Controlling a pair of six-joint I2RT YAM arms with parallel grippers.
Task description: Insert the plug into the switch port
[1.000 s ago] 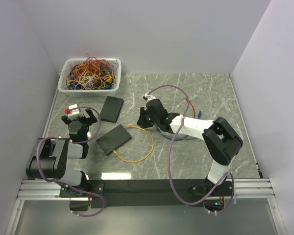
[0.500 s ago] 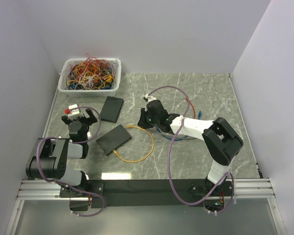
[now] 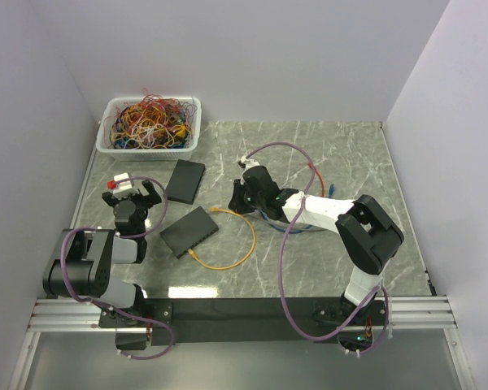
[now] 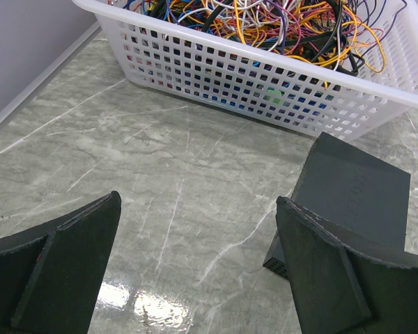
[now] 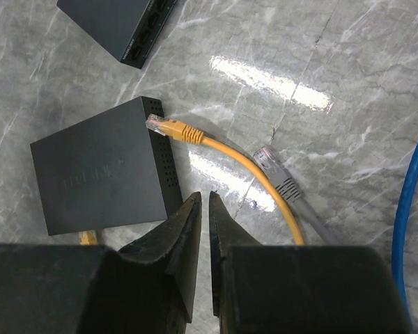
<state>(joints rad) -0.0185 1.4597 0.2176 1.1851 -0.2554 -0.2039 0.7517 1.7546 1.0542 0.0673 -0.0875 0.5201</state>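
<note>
**Right gripper nearly closed, orange plug just beyond**

We see its jaws at a thin slit, holding nothing. The plug lies ahead, tip at the black switch's corner. Our left gripper gapes wide.

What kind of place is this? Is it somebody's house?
Probably a robot testing lab, not a house: a left arm and right arm bolted to a walled-in table, a basket of tangled cables, and a black network switch.

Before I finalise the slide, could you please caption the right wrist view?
Right gripper, nearly shut and empty, hovers near the yellow plug lying beside the black switch.
</note>
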